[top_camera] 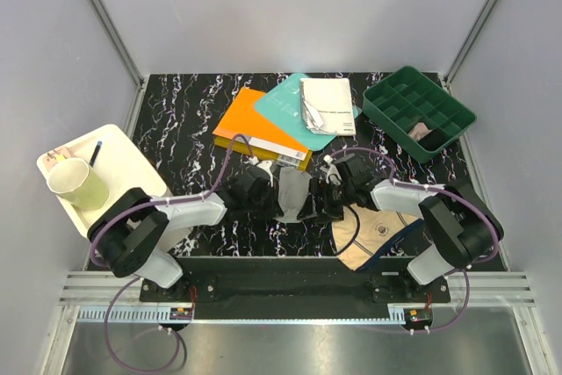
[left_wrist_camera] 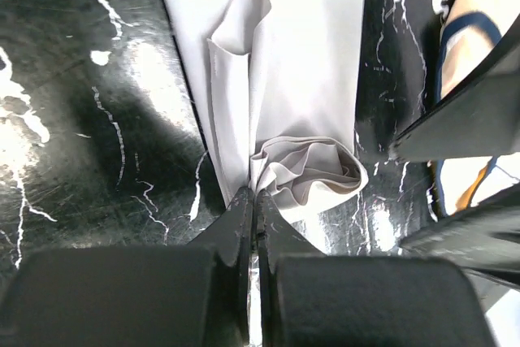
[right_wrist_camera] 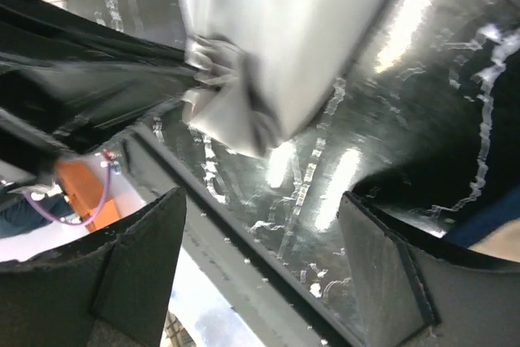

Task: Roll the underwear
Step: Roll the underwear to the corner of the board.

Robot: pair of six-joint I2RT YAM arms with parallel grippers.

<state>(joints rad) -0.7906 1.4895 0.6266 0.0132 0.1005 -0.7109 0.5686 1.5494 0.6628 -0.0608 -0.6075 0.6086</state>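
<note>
A lab test booth is indicated: a black marbled table [top_camera: 176, 120] is enclosed by plain grey panels [top_camera: 290, 6] on aluminium posts [top_camera: 104, 19], and cabled robot arms [top_camera: 149, 234] are bolted at its near edge by a slotted metal rail [top_camera: 290, 313].

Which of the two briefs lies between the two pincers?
The light grey one, its bunched end at the tips of the shut left pincer. The beige one with navy edging lies apart, farther right.

I see an orange book [top_camera: 255, 125], teal book [top_camera: 283, 104] and booklet [top_camera: 328, 104] overlapping. Green bin [top_camera: 387, 88] back right; cup [top_camera: 77, 183] on tray [top_camera: 123, 154] left.
</note>
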